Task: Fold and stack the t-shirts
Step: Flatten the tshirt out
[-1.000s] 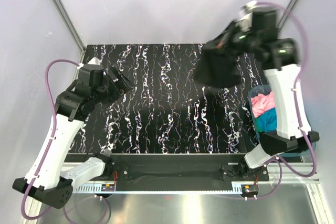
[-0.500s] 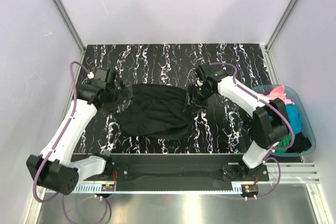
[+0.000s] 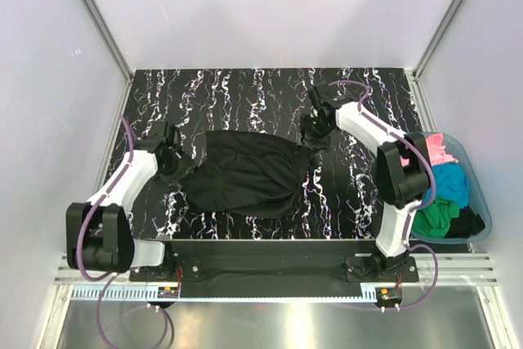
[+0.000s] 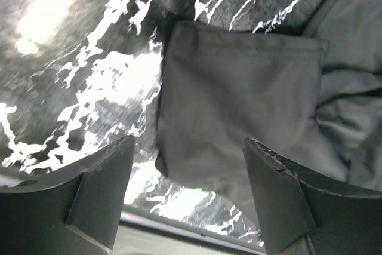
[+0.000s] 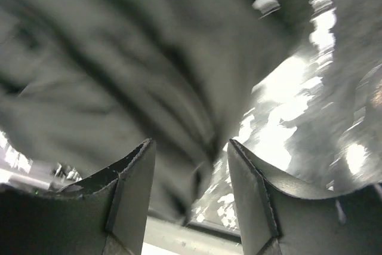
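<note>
A large black t-shirt (image 3: pixel 245 177) lies crumpled in the middle of the black marbled table (image 3: pixel 245 87). My left gripper (image 3: pixel 174 161) is low at the shirt's left edge. It is open, and one sleeve (image 4: pixel 239 100) lies flat on the table between and beyond its fingers (image 4: pixel 101 189). At the shirt's upper right corner my right gripper (image 3: pixel 313 130) is also low and open. Wrinkled black cloth (image 5: pixel 89 88) lies just ahead of its fingers (image 5: pixel 134 189), with nothing pinched. Pink (image 3: pixel 437 149), turquoise (image 3: pixel 448 181) and green (image 3: pixel 433 218) t-shirts sit in the tub.
The translucent teal tub (image 3: pixel 480 206) stands off the table's right edge beside the right arm's base. White walls and metal posts enclose the table on three sides. The table's near edge shows as a pale strip in both wrist views.
A second ago my right gripper held the black t-shirt high at the back right. The shirt now lies on the table, released. Both arms have come down to its edges.
</note>
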Controlling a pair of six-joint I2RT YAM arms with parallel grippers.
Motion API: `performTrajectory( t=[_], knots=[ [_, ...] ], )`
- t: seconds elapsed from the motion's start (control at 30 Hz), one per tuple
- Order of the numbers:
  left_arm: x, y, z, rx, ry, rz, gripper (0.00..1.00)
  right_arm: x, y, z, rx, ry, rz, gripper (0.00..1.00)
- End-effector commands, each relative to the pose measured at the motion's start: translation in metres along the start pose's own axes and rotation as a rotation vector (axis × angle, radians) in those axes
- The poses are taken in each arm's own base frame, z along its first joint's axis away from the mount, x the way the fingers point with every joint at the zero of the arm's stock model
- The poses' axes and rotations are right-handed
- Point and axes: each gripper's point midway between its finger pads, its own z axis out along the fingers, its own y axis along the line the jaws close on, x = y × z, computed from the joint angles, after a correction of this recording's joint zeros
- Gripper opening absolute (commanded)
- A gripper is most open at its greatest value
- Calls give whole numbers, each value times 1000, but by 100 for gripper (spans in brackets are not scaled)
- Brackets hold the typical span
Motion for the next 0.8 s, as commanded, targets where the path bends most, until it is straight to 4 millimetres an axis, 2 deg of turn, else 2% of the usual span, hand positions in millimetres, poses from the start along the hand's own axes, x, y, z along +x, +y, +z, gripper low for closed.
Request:
performTrajectory(
  t=[0.0,0.13,0.23,0.4,0.5,0.53,0.57,0.63,0.67,0.7,0.77],
  knots=[
    [2,-6,17,36,3,18,77,-27,-17,11,-6,-26,-19,59],
    [11,1,29,24,24,8,77,-33,11,22,-148,2,-74,58],
    [15,4,37,15,39,10,76,-35,18,32,-173,20,-87,56],
    [18,7,48,-3,54,12,75,-16,29,57,-163,84,-157,56],
    [13,2,51,10,43,23,71,-7,24,70,-117,108,-146,54],
    [11,0,51,15,39,27,57,-6,20,74,-105,114,-141,53],
    [6,-6,50,27,28,31,49,-9,15,75,-73,99,-142,49],
    [3,-16,47,55,47,53,25,-17,6,74,-4,75,-140,39],
    [-1,-22,43,68,46,65,1,-29,-10,72,97,26,-134,24],
    [-14,-34,32,88,23,74,0,-35,-20,69,157,1,-111,19],
    [-32,-45,15,106,-32,88,0,-50,-46,49,297,-47,-53,0]
  ],
)
